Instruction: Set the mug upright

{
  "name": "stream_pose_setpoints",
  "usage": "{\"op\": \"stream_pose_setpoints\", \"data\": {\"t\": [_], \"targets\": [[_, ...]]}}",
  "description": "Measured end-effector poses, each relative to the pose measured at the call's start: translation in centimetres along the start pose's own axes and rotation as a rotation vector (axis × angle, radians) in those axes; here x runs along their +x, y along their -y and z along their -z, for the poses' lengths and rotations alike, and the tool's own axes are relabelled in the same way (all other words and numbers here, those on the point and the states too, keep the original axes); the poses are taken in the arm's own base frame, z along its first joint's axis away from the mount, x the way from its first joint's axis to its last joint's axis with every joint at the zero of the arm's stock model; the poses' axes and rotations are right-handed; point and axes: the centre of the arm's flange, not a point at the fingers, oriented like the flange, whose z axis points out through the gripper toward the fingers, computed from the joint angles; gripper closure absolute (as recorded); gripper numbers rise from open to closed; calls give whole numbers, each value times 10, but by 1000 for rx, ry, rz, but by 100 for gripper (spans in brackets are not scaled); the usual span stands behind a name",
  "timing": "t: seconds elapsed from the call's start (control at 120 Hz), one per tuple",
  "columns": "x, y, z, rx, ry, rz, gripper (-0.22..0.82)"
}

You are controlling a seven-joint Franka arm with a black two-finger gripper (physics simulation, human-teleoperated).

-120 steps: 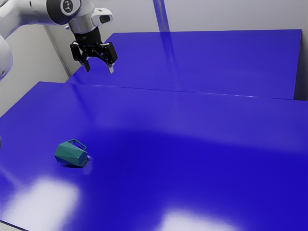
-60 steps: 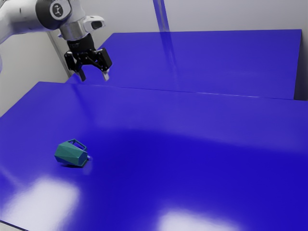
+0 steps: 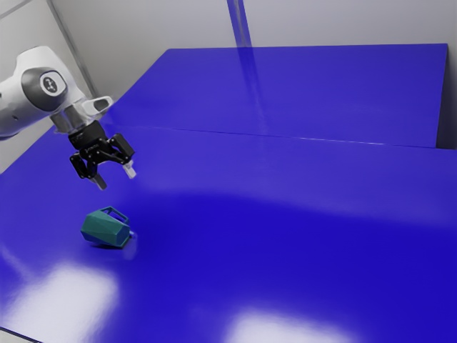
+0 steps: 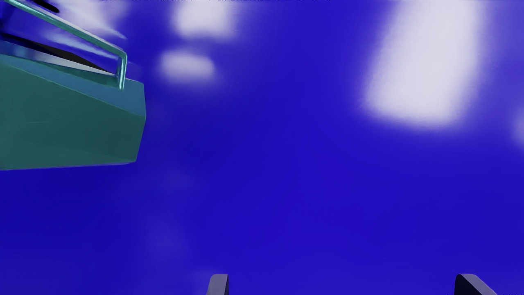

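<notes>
Exterior view: left of centre, a black two-finger gripper (image 3: 116,179) is hovering, fingers spread; lower left, a faceted teal mug (image 3: 105,230) is lying sideways on a glossy blue table (image 3: 285,257).

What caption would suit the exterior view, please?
Open gripper over a blue table, a teal mug lying on its side.

The worktop (image 3: 300,243) looks smooth and glossy, with 2 soft-edged white glares in the exterior view. The mug (image 3: 105,229) has smooth, flat facets with a satin sheen; its handle (image 4: 122,71) shines brighter, almost like metal. The arm (image 3: 18,108) resembles smooth white plastic, the wall (image 3: 343,21) looks matt, and the 2 fingers (image 3: 129,170) look smooth.
</notes>
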Motion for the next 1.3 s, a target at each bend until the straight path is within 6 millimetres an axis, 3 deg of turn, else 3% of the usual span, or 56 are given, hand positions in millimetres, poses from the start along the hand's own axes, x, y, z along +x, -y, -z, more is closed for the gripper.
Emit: {"op": "stream_pose_setpoints", "data": {"t": [0.208, 0.375, 0.517, 0.692, 1.025, 1.225, 1.3], "targets": [[-11, 85, -7, -76, -41, -72, 0], [-5, 155, -23, -184, -78, -112, 0], [3, 201, -34, -260, -128, -146, 0], [32, 206, -48, -308, -140, -265, 0], [39, 237, -79, -396, -161, -349, 0], [42, 235, -94, -463, -165, -393, 0], [43, 235, -101, -501, -169, -399, 7]]}}
